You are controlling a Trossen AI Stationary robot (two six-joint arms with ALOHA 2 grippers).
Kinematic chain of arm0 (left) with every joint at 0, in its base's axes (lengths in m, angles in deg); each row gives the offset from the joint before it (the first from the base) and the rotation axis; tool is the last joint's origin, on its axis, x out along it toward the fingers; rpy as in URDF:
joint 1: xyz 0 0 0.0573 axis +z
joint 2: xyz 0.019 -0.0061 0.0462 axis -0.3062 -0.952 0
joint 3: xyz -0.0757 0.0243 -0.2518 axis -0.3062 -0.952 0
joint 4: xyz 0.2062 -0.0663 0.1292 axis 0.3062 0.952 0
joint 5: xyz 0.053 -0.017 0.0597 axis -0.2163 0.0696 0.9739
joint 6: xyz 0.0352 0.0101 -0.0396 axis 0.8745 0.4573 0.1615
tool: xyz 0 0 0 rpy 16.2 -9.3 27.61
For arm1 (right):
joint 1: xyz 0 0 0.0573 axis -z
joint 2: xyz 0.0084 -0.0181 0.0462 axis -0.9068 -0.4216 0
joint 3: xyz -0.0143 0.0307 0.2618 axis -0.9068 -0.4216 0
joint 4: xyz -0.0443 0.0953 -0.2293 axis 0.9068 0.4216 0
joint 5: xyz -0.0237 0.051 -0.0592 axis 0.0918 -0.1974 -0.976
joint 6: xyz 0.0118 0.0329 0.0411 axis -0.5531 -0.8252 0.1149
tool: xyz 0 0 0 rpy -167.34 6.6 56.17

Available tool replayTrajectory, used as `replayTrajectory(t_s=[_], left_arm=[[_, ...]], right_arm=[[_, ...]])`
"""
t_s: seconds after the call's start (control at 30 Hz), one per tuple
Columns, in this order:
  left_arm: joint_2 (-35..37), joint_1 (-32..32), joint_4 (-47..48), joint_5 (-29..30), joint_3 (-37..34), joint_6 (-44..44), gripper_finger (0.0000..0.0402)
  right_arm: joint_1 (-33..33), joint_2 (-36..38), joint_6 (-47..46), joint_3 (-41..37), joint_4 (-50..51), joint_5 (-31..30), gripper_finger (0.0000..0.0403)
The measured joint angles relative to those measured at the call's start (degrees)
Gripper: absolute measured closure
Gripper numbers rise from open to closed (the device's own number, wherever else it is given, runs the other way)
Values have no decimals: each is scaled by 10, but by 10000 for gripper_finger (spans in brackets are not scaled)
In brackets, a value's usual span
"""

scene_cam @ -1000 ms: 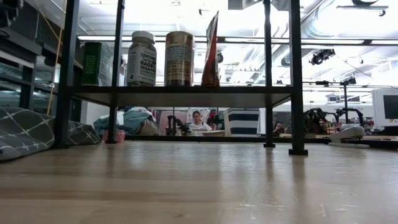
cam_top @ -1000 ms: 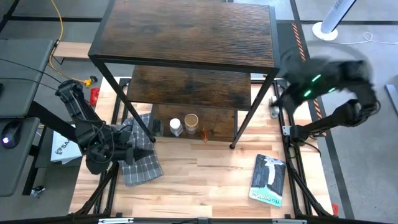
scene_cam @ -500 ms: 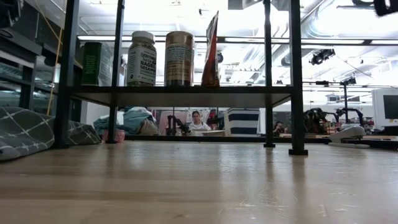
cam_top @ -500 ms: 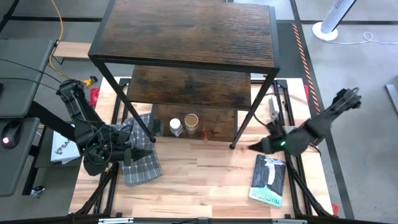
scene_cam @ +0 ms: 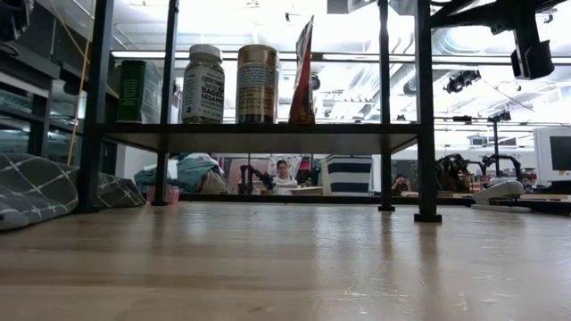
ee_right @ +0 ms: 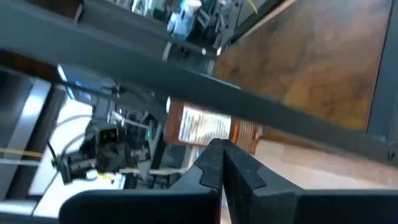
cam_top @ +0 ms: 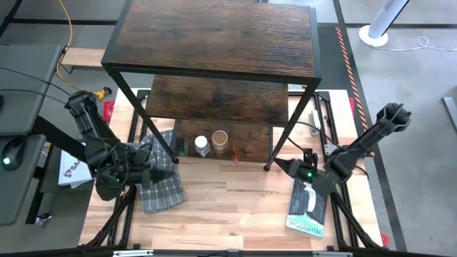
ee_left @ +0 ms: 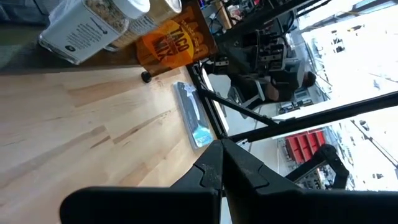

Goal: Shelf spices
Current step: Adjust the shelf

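Note:
The shelf stands at the table's far middle. On its lowest board stand the spices: a green tin, a white-capped jar, a tan canister and an orange packet. My right gripper is shut and empty. It points toward the table's left, just right of the shelf's near right leg. My left gripper is also shut and empty. It hovers over a checked cloth by the shelf's near left leg, pointing toward the spices.
A blue-and-white book lies flat on the table at the near right, under my right arm. The checked cloth is bunched at the near left. Bare wood lies between the two grippers, in front of the shelf. A person sits in the room beyond the table.
My right gripper has swung down from high at the shelf's far right toward the near edge. It has turned to point left, low by the shelf's near right leg. It stays shut. The spices have not moved.

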Motion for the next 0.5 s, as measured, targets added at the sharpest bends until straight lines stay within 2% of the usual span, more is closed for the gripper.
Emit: replayTrajectory(t_s=[0.27,0.5], left_arm=[[0,0,1,19,0,-6,402],[0,8,1,38,0,-25,402]], right_arm=[[28,2,-14,0,22,-21,403],[63,5,-14,0,46,-64,403]])
